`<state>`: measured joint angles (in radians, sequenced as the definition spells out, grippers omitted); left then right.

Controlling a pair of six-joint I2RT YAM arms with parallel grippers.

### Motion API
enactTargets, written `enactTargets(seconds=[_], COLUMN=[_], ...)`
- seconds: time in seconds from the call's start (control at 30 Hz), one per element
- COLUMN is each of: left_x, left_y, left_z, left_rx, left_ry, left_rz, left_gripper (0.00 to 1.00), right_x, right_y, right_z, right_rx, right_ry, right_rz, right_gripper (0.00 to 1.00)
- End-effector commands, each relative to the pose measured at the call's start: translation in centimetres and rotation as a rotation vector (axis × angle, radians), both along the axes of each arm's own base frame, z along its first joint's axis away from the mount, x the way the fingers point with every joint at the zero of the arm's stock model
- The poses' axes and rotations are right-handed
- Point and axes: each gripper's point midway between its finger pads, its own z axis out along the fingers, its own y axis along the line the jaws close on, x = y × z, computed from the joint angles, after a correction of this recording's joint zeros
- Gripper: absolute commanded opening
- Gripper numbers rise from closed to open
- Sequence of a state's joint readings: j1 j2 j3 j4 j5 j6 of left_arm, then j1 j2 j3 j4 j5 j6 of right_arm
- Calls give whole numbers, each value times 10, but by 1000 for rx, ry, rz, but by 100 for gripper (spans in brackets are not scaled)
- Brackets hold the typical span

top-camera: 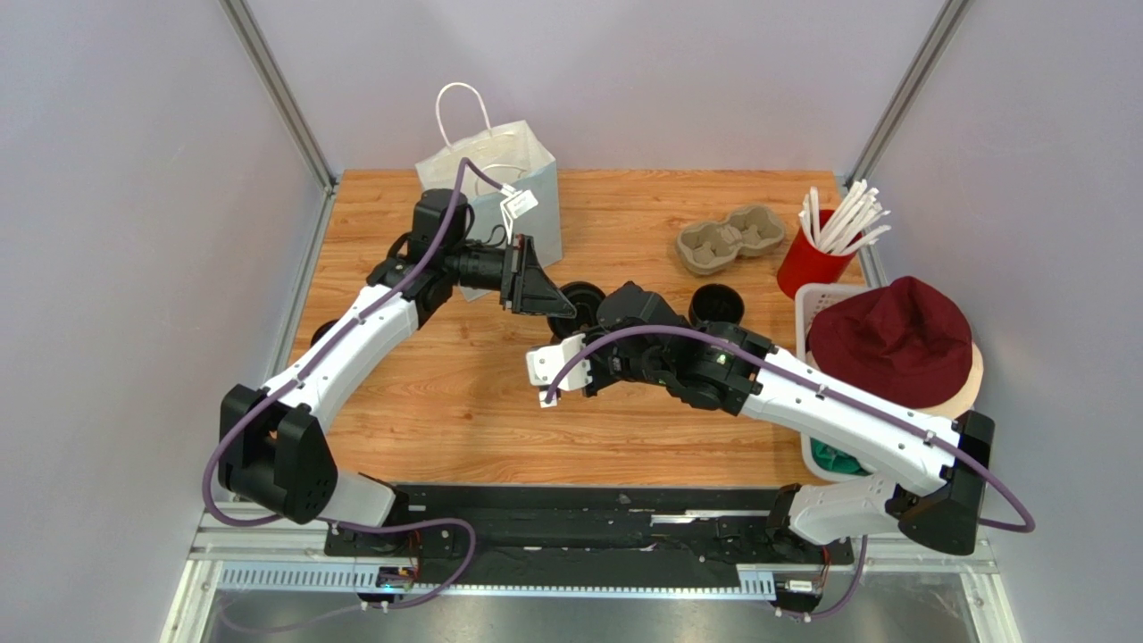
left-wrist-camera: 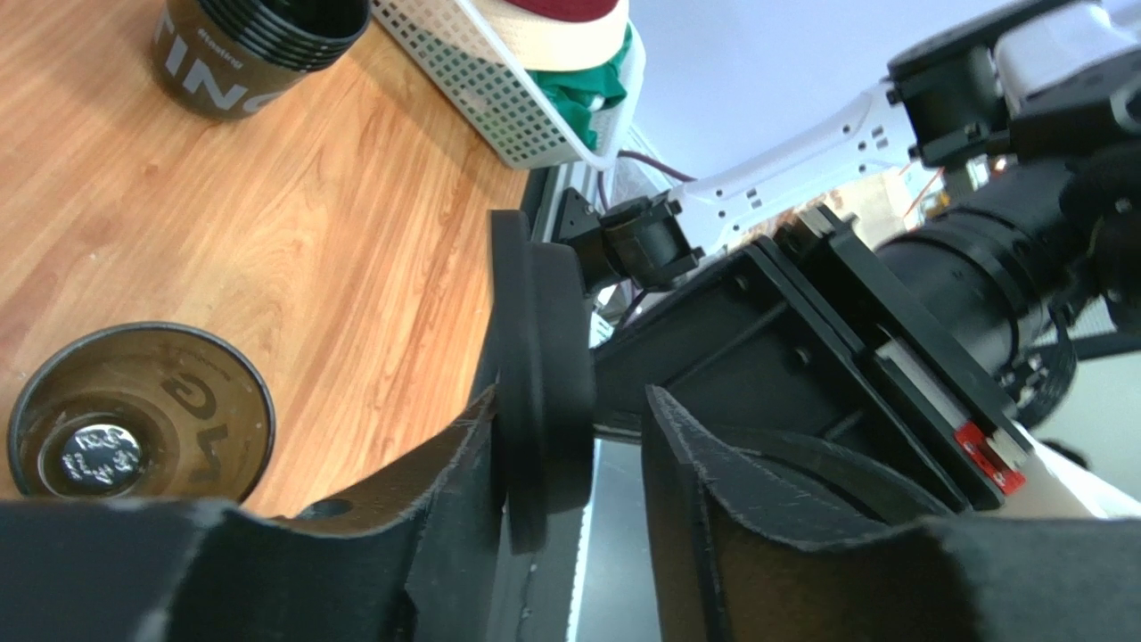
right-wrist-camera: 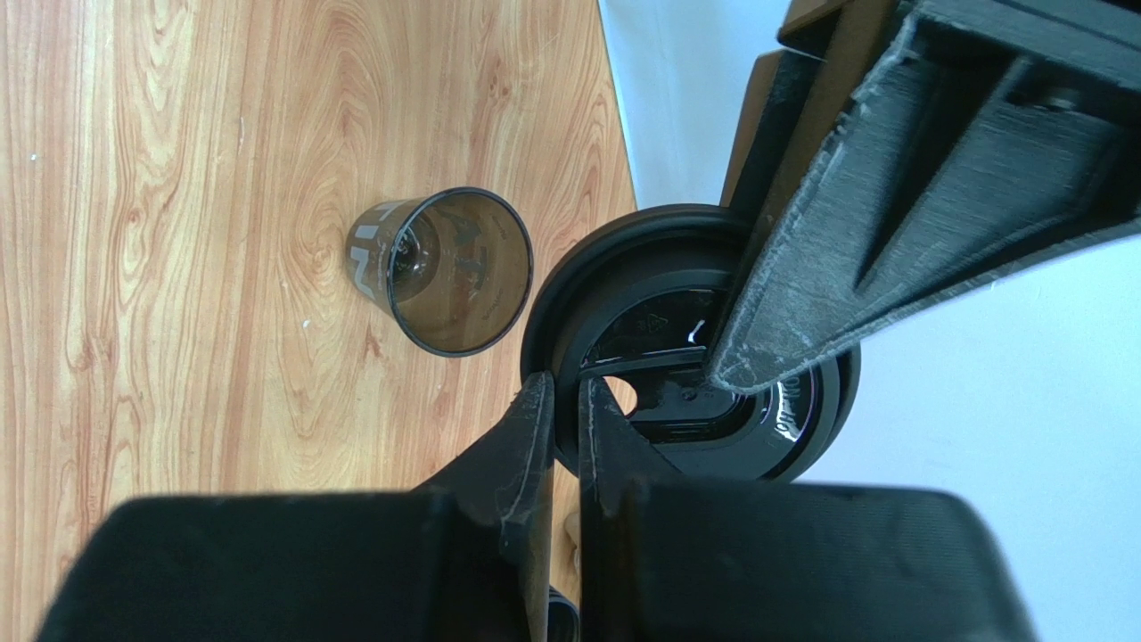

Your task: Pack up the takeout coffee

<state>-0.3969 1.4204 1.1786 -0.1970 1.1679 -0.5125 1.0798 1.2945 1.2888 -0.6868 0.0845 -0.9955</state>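
Packing looks barely begun; takeout coffee [right-wrist-camera: 449, 274] stands lidless mid-desk, outside the paper bag [top-camera: 503, 168] at the far edge; right gripper [right-wrist-camera: 563, 388] pinches the lid [right-wrist-camera: 643, 321] narrowly; left gripper [left-wrist-camera: 573, 401] straddles it, with a gap on one side.

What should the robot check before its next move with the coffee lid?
1. Right hand gripping the lid: ok, it pinches the rim.
2. Left hand gripping the lid: not ok, a gap shows on one side of the lid.
3. Cup upright on the table: ok.
4. Lid on the cup: not ok, the cup is open.
5. Paper bag standing open: ok.
6. Coffee in the cup: cannot tell.
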Motion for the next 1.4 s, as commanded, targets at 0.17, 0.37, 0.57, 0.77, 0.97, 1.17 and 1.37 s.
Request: enactTargets(seconds=[0.17,0.37,0.57,0.77,0.97,1.17,1.37], left_x=[4,23,32,11,-1,2,3], left_y=[32,79,144,189,214,224,225], left_z=[74,99,67,51,51,45,42], left_rx=[-68,-2,313,461,498,484,464], left_ry=[-251,-405,-486,-644,-701,-659,-664], left_rz=[80,227,449,687,830,868,872], left_gripper=[90,93,95,99,99,99,99], right_x=[-28,-29,-16,7,17,24,23], right_y=[2,8,18,32,33,28,27], right_z=[15,4,-15,-38,-60,-84,-102], right_rx=[57,45,-11,-90,-98,-140,-145], right_ry=[128,181,370,519,614,626,683], right_rz=[60,55,9,-86,-163,-237,-251], right_gripper=[0,0,0,0,1,0,0])
